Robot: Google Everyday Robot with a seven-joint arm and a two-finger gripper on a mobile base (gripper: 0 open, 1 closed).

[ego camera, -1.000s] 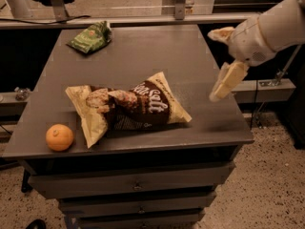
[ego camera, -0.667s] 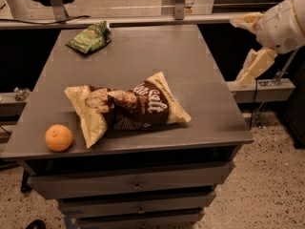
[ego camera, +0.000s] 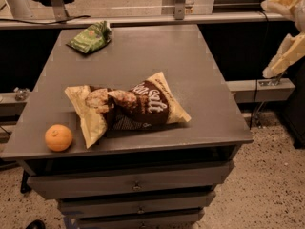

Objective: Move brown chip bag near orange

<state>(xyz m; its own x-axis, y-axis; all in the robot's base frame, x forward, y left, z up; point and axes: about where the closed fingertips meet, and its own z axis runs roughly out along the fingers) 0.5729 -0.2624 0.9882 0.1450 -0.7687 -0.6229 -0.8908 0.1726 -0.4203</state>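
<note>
I see the gripper point(ego camera: 272, 38) at two o'clock, off the table's point(ego camera: 143, 46) right edge, fingers spread, holding nothing. The brown bag point(ego camera: 128, 109) lies mid-table; the orange point(ego camera: 59, 137) sits just beside it at eight o'clock.

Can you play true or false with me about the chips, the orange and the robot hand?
1. The orange sits near the front left corner of the table. True.
2. The brown chip bag stands upright. False: it lies flat on the table.
3. The gripper touches the brown chip bag. False: it hangs off to the right, past the table's edge.
4. The green bag lies at the far left of the table. True.
</note>
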